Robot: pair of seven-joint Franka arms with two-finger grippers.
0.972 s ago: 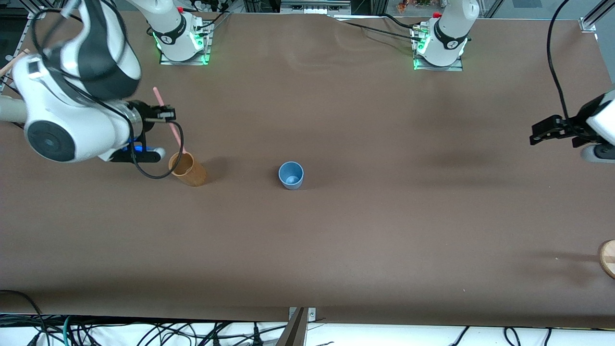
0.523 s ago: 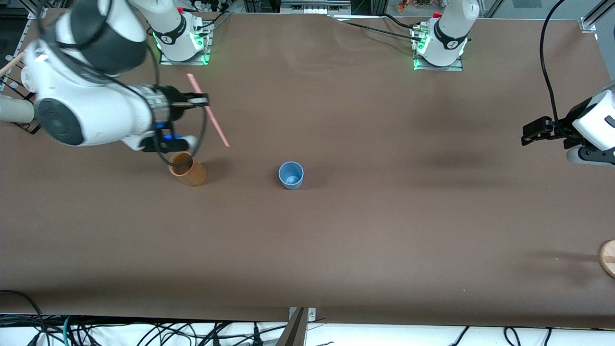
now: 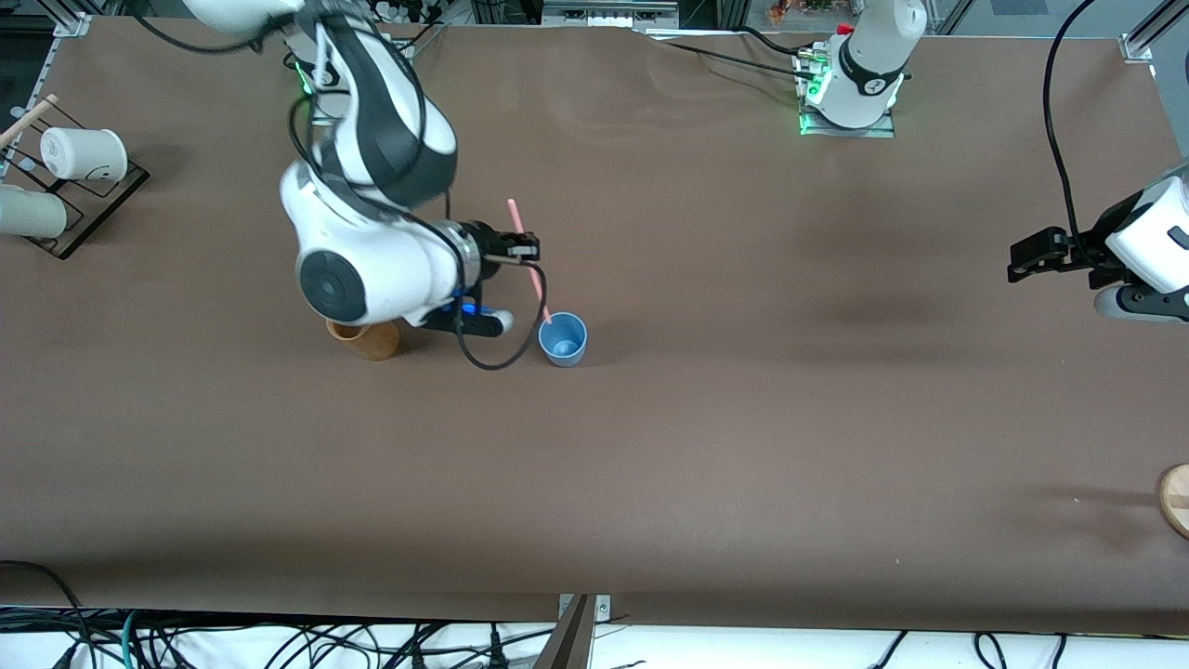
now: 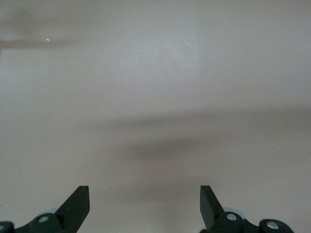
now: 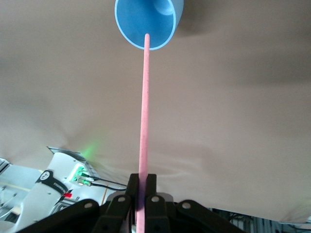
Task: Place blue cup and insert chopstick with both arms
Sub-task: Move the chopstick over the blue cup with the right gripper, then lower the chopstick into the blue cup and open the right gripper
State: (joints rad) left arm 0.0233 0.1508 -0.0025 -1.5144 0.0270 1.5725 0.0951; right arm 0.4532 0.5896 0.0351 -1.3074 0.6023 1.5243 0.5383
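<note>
Small light-blue plastic cup (image 3: 563, 339) upright on the brown table (image 3: 706, 446), near the middle, open side up. Tan-orange wooden-looking cup (image 3: 370, 340) beside it, toward the right arm's end of the table, partly hidden under the right arm.

Right gripper (image 3: 528, 248) up in the air, well above the table next to the blue cup, fingers clenched on the thin straight pink chopstick (image 3: 529, 263). Chopstick tilted, lower tip at the rim of the blue cup; in the right wrist view tip (image 5: 147, 35) seen just at the cup mouth (image 5: 148, 22), whether already inside cannot be told.

Left gripper (image 3: 1025, 261) waiting over the left arm's end of the table, well apart from both cups, fingers (image 4: 77, 204) spread wide and released, nothing between them, only bare table below.

White paper cups (image 3: 82, 154) on a dark rack (image 3: 97, 209) at the right arm's end. Round wooden piece (image 3: 1176, 498) at the table edge at the left arm's end, nearer to the front camera.
</note>
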